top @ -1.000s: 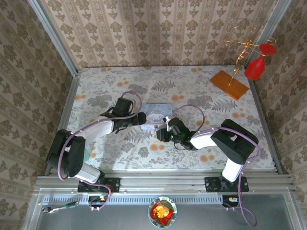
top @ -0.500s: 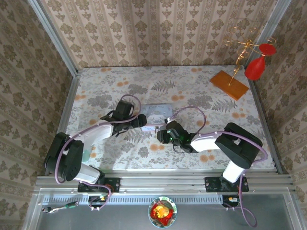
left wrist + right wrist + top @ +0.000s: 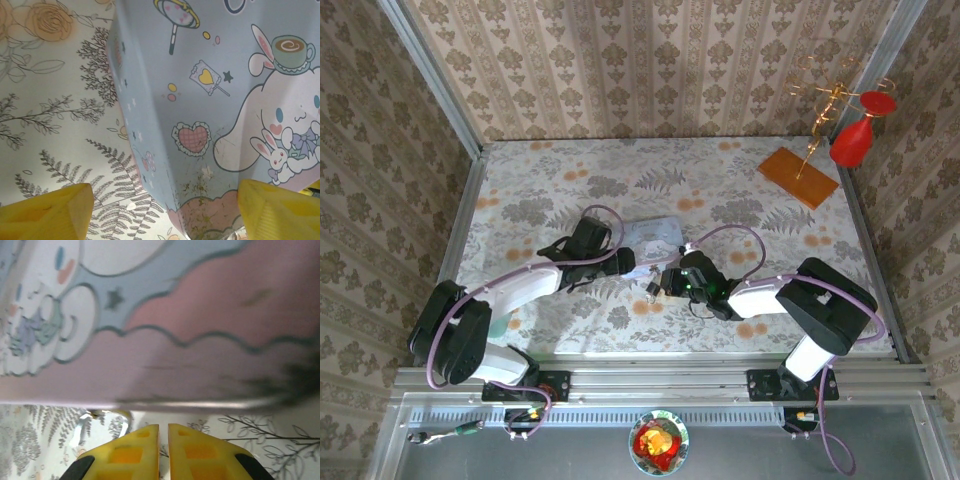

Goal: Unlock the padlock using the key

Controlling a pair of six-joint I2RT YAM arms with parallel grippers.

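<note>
Left claw (image 3: 165, 210) wide, by the tin (image 3: 215, 100); right claw (image 3: 163, 440) nearly shut, nothing seen between. Padlock (image 3: 648, 290) judged light, rigid, skid-prone: pinch its body.

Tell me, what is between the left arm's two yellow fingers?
In the left wrist view, the pale blue cartoon tin lies between the spread fingers, with leafy tablecloth beside it.

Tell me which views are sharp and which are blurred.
Left wrist: the tin shows a crisp, evenly lit print. Right wrist: the tin is smeared and out of focus, while the right gripper looks sharper. Top external: sharp, with soft even light and no glare.
</note>
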